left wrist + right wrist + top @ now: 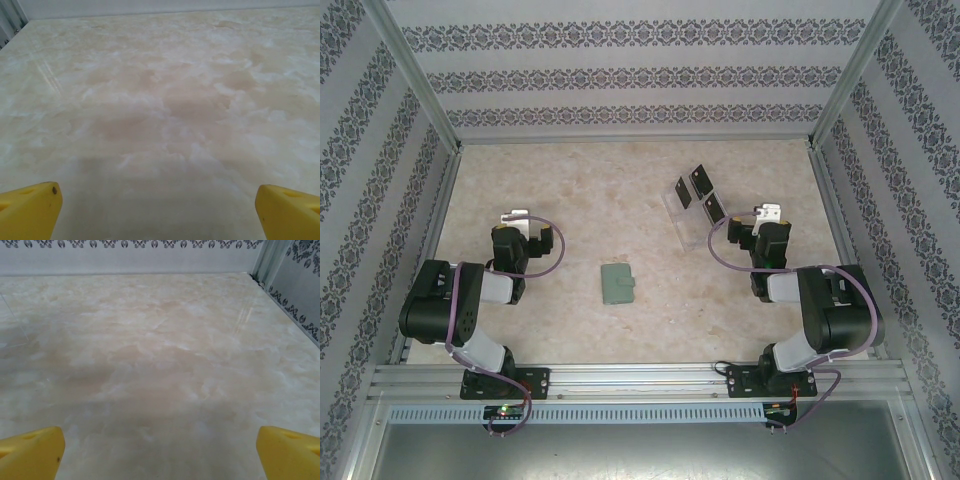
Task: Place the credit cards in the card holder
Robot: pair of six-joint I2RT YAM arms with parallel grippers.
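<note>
The grey-green card holder (pixel 617 283) lies flat near the middle of the marbled table. Three black credit cards (pixel 702 181) stand tilted in a clear plastic tray (pixel 692 214) at the back right. My left gripper (pixel 514 216) rests folded back at the left, well away from the holder, its yellow fingers (pixel 30 210) spread wide over bare table. At the right, my right gripper (pixel 769 211) sits just right of the tray, its yellow fingertips (pixel 32 452) also wide apart with nothing between them. Both are open.
Patterned walls and metal posts (pixel 415 75) enclose the table on three sides. In the right wrist view a corner post (pixel 270 260) and the right wall stand close. A faint edge of the clear tray (pixel 10 315) shows at that view's left.
</note>
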